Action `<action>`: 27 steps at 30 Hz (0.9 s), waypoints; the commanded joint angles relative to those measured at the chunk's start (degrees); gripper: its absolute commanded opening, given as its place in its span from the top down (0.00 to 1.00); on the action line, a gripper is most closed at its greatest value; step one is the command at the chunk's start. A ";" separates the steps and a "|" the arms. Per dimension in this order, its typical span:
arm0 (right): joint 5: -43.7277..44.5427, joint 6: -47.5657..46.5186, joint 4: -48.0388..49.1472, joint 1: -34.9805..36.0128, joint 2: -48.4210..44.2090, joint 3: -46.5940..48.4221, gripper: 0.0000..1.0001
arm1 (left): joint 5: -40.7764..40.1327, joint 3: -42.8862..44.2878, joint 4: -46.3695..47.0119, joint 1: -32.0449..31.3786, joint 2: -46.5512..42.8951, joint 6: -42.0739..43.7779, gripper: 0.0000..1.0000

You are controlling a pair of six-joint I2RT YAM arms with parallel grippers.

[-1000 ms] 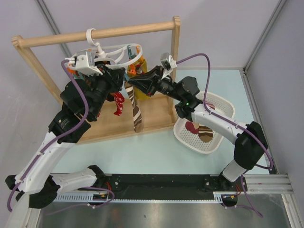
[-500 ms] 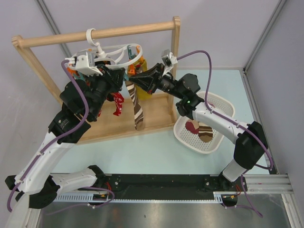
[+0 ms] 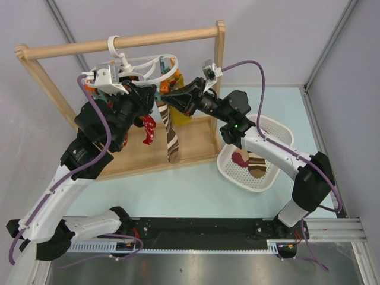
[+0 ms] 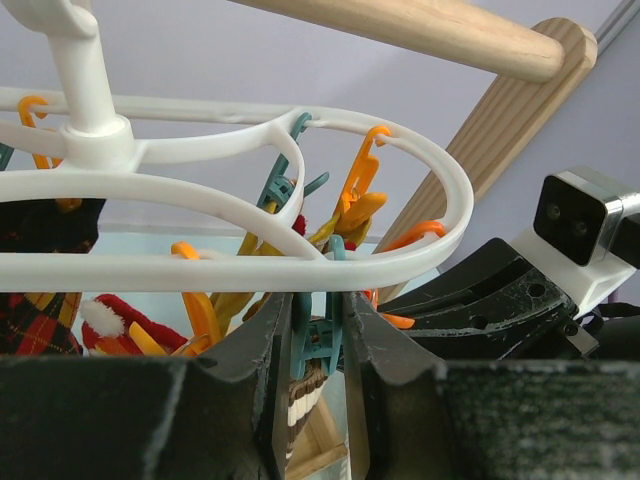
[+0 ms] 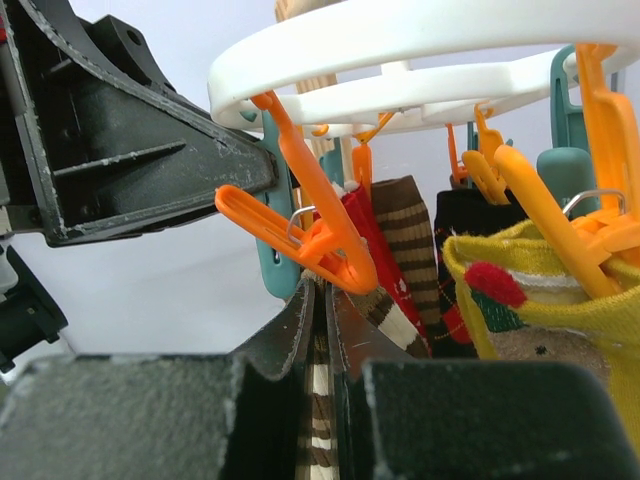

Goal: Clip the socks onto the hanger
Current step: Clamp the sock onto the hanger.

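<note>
My left claw [image 4: 315, 335] squeezes the teal plastic peg [image 4: 318, 352]; my right claw [image 5: 320, 312] pinches the brown cream-striped sock [image 3: 171, 139], hanging vertical, cuff just beneath that peg.

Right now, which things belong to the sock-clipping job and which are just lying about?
Job: hanger; teal peg in left claw; brown striped sock in right claw; hanging red sock; socks in basket.
Lying about: wooden rail frame; mustard-yellow sock; black diamond sock.
</note>
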 commanded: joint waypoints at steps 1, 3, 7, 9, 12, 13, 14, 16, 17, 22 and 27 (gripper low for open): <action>-1.10 2.20 1.51 -0.05 -0.40 3.44 1.00 | 0.53 -0.48 2.71 0.42 -0.64 1.37 0.99; -1.27 2.64 1.86 -0.13 -0.40 3.53 1.00 | 0.62 -0.57 2.71 0.34 -0.56 1.38 0.99; -1.45 3.26 1.87 -0.13 -0.40 3.88 1.00 | 0.53 -0.57 2.63 0.34 -0.29 1.55 0.99; -1.54 3.52 1.87 -0.05 -0.31 4.06 1.00 | 0.45 -0.57 2.63 0.34 -0.29 1.55 1.00; -1.71 3.88 2.22 -0.05 -0.22 3.97 1.00 | 0.36 -0.65 2.54 0.34 -0.47 1.55 1.00; -1.80 4.05 2.31 -0.05 -0.22 3.97 1.00 | 0.27 -0.65 2.45 0.34 -0.38 1.64 0.99; -1.80 4.14 2.48 -0.05 -0.31 3.97 1.00 | 0.18 -0.74 2.45 0.34 -0.55 1.64 1.00; -1.80 4.32 2.66 -0.13 -0.31 3.97 1.00 | 0.10 -0.83 2.45 0.42 -0.56 1.81 0.99; -1.80 4.32 2.57 -0.13 -0.40 3.97 1.00 | 0.09 -0.83 2.36 0.34 -0.56 1.90 1.00; -1.36 4.31 2.13 -0.57 -0.66 3.97 1.00 | 0.18 -0.83 2.36 0.34 -0.91 2.34 1.00; -1.45 4.49 2.57 -0.57 -0.84 4.15 1.00 | 0.71 -0.83 1.84 0.34 -0.73 2.78 1.00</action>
